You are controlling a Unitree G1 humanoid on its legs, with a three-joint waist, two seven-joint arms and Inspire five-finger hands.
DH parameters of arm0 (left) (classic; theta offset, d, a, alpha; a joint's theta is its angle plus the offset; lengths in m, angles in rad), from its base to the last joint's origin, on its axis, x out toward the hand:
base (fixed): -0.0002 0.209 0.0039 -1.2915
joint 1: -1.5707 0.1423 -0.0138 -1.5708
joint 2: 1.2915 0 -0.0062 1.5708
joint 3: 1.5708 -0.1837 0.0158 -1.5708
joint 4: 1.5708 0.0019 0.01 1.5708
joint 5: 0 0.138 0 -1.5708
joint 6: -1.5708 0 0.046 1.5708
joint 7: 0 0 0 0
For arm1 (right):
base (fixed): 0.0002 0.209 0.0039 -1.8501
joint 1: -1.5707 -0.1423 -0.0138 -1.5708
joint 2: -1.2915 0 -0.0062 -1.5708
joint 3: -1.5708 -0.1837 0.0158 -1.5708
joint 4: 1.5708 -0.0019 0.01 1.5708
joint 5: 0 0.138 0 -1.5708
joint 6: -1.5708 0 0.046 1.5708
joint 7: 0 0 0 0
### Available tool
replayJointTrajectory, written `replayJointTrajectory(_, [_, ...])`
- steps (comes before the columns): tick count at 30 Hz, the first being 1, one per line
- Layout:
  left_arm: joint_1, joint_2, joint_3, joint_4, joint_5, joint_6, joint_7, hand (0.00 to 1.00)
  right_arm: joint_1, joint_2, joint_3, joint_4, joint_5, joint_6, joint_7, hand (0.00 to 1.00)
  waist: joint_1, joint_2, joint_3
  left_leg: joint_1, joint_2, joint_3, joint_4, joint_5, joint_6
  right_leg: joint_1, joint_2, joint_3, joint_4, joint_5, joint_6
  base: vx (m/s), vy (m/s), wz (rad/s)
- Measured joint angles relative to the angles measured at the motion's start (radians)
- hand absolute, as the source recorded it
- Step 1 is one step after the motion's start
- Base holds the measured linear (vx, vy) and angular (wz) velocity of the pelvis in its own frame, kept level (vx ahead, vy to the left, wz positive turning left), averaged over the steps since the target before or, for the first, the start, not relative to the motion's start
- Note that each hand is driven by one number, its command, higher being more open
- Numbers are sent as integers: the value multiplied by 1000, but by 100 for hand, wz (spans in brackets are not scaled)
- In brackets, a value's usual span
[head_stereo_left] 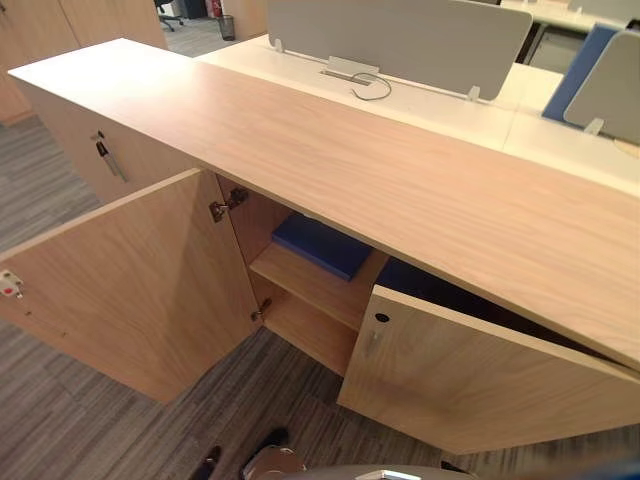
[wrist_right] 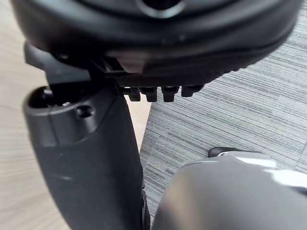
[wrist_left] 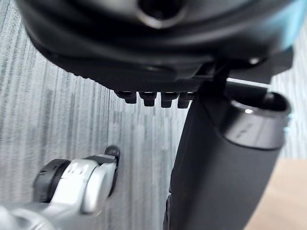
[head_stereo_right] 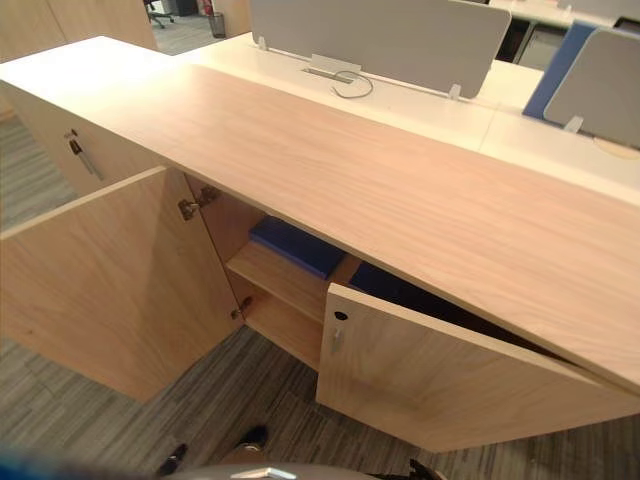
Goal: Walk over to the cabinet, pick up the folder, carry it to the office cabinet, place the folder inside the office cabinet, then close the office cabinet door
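The low wooden office cabinet [head_stereo_left: 330, 160] stands in front of me with both doors swung out. Its left door [head_stereo_left: 130, 290] is wide open and its right door [head_stereo_left: 480, 380] is partly open. A blue folder [head_stereo_left: 320, 245] lies flat on the upper shelf [head_stereo_left: 310, 285] inside; more dark blue shows behind the right door [head_stereo_right: 400, 285]. My left hand [wrist_left: 158, 38] hangs over the grey carpet with relaxed fingers [wrist_left: 153, 98] and holds nothing. My right hand [wrist_right: 158, 38] hangs beside a wooden panel, also open and holding nothing.
A neighbouring cabinet door at the left has a key [head_stereo_left: 105, 155] in its lock. Behind the cabinet is a white desk [head_stereo_left: 440, 110] with a grey partition screen [head_stereo_left: 400, 40] and a cable. Grey carpet [head_stereo_left: 60, 430] lies before the doors.
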Motion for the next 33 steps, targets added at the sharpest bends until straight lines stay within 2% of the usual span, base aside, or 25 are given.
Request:
replayJointTrajectory(1, [7, 2, -36, -29, 19, 1, -29, 100, -13, 11, -5, -2, 0, -6, 2, 100, 3, -10, 3, -22, 29, 180, 8, 26, 37, 4, 2, -2, -10, 13, -13, 0, 0, 0])
replayJointTrajectory(2, [6, 22, -86, -48, 39, -3, -43, 100, -16, 17, -6, -6, 0, -15, 1, 100, -4, -13, 5, -30, 52, 298, -17, 56, 66, 0, 2, -11, -25, 27, -24, 8, -52, 22])
replayJointTrajectory(3, [-16, 61, -191, -65, 85, -19, -68, 100, -18, 20, -32, -10, 0, -32, 1, 100, -24, -13, 16, -92, 108, 510, 159, -36, 139, 1, -7, -60, -73, 39, -46, -3, -53, 41])
replayJointTrajectory(5, [-33, 81, -287, -61, 128, -22, -106, 100, -11, 11, -64, -15, 1, -33, 0, 100, -46, 23, 35, -134, 178, 678, 416, -126, 177, 20, -7, -119, -84, 40, -51, 40, -10, 82])
replayJointTrajectory(6, [-34, 112, -395, -61, 161, -31, -173, 100, 21, 3, -89, -10, 3, -20, -5, 100, -72, 48, 30, -94, 197, 789, 475, -166, 184, 37, -23, -187, -100, 40, -51, 93, 40, 95])
replayJointTrajectory(7, [-35, 115, -412, -61, 167, -33, -188, 100, 27, 1, -92, -10, 6, -20, -6, 100, -77, 52, 29, -84, 196, 803, 474, -172, 184, 39, -25, -197, -104, 40, -50, 155, 73, 110])
replayJointTrajectory(8, [-48, 124, -466, -53, 176, -39, -232, 100, 35, 2, -128, -13, 42, -22, -7, 100, -96, 67, 28, -43, 191, 840, 429, -195, 178, 46, -30, -248, -109, 40, -48, 181, 103, 141])
replayJointTrajectory(9, [-82, 135, -514, -16, 216, -43, -286, 100, 32, 14, -158, -10, 81, -22, -11, 100, -120, 66, 27, -5, 139, 866, 293, -201, 176, 50, -41, -322, -91, 42, -37, 154, 89, 150])
replayJointTrajectory(10, [-85, 138, -527, -11, 221, -43, -294, 100, 33, 20, -160, -8, 84, -22, -13, 100, -121, 61, 27, 7, 123, 864, 261, -199, 180, 50, -46, -338, -86, 44, -34, 130, 79, 163])
replayJointTrajectory(11, [-87, 154, -567, -1, 247, -41, -324, 100, 33, 31, -166, 4, 97, -22, -16, 100, -122, 39, 22, 60, 77, 844, 139, -176, 196, 44, -67, -386, -37, 53, -19, 71, 25, 106])
replayJointTrajectory(12, [-93, 166, -584, 10, 255, -40, -340, 100, 33, 34, -170, 5, 116, -22, -15, 100, -124, 36, 24, 76, 63, 824, 97, -147, 201, 27, -83, -396, -6, 48, -16, 72, 50, 113])
replayJointTrajectory(13, [-89, 171, -591, 39, 268, -41, -358, 100, 31, 33, -179, 2, 125, -23, -11, 100, -122, 45, 20, 111, 57, 796, 23, -110, 194, 21, -75, -396, -36, 26, -15, 19, 32, 84])
replayJointTrajectory(14, [-92, 178, -583, 76, 266, -32, -363, 100, 30, 37, -179, -6, 130, -31, -9, 100, -125, 50, 16, 143, 46, 767, -53, -67, 190, 25, -71, -401, -129, 43, -5, 0, 27, 75])
replayJointTrajectory(15, [-93, 183, -583, 86, 266, -30, -367, 100, 29, 40, -179, -8, 129, -33, -8, 100, -130, 46, 14, 159, 34, 752, -91, -47, 186, 25, -77, -404, -179, 77, 1, 42, -15, 82])
replayJointTrajectory(16, [-94, 197, -581, 96, 266, -31, -385, 100, 28, 53, -193, -8, 128, -32, -1, 100, -137, 18, 10, 192, -12, 728, -171, -9, 180, 7, -124, -405, -217, 203, 15, 65, -36, 83])
replayJointTrajectory(17, [-96, 193, -560, 126, 262, -28, -395, 100, 26, 53, -213, 3, 128, -26, 5, 100, -142, 27, -2, 234, -27, 701, -269, 43, 173, 11, -133, -426, -204, 188, 28, 123, -68, 71])
replayJointTrajectory(18, [-95, 181, -537, 138, 255, -29, -402, 100, 26, 47, -220, 5, 126, -21, 10, 100, -142, 31, -6, 258, -31, 697, -326, 69, 170, 9, -132, -432, -200, 187, 29, 113, -68, 46])
replayJointTrajectory(19, [-92, 162, -489, 159, 240, -29, -410, 100, 21, 39, -229, 4, 126, -20, 12, 100, -139, 47, -4, 289, -42, 690, -400, 106, 168, 14, -131, -439, -202, 173, 32, 89, -82, 22])
replayJointTrajectory(20, [-91, 146, -437, 171, 215, -21, -414, 100, 10, 30, -236, 6, 125, -18, 15, 100, -142, 61, 5, 288, -45, 681, -400, 107, 169, 16, -134, -448, -204, 167, 34, 31, -54, 17])
replayJointTrajectory(22, [-76, 137, -337, 188, 173, -11, -414, 100, 9, 22, -236, 6, 125, -10, 16, 100, -141, 72, 8, 289, -46, 676, -400, 107, 168, 24, -133, -451, -205, 165, 36, 19, -45, 9])
replayJointTrajectory(26, [-15, 143, -117, 194, 85, 4, -379, 100, -7, 25, -237, 6, 127, -12, 23, 100, -138, 55, 16, 298, -50, 673, -400, 104, 164, 35, -137, -455, -206, 164, 39, 16, -17, 3])
replayJointTrajectory(27, [2, 158, -46, 183, 57, 14, -373, 100, -15, 28, -239, 6, 127, -14, 25, 100, -134, 43, 22, 300, -52, 673, -400, 104, 164, 38, -140, -457, -206, 164, 39, 15, 11, 5])
replayJointTrajectory(28, [7, 161, -31, 176, 50, 19, -372, 100, -16, 28, -239, 6, 127, -14, 25, 100, -132, 39, 24, 301, -53, 673, -400, 104, 164, 40, -141, -458, -206, 164, 39, 9, 15, 12])
replayJointTrajectory(29, [26, 170, 14, 115, 38, 34, -362, 100, -16, 32, -244, 5, 127, -16, 27, 100, -130, 32, 25, 304, -55, 670, -400, 103, 164, 47, -142, -462, -207, 166, 42, -1, 18, 14])
replayJointTrajectory(33, [78, 187, 113, -197, 25, 37, -328, 100, -14, 37, -244, -3, 119, -21, 30, 100, -109, 28, 22, 304, -57, 668, -401, 95, 163, 49, -144, -462, -207, 169, 46, -30, 25, 6])
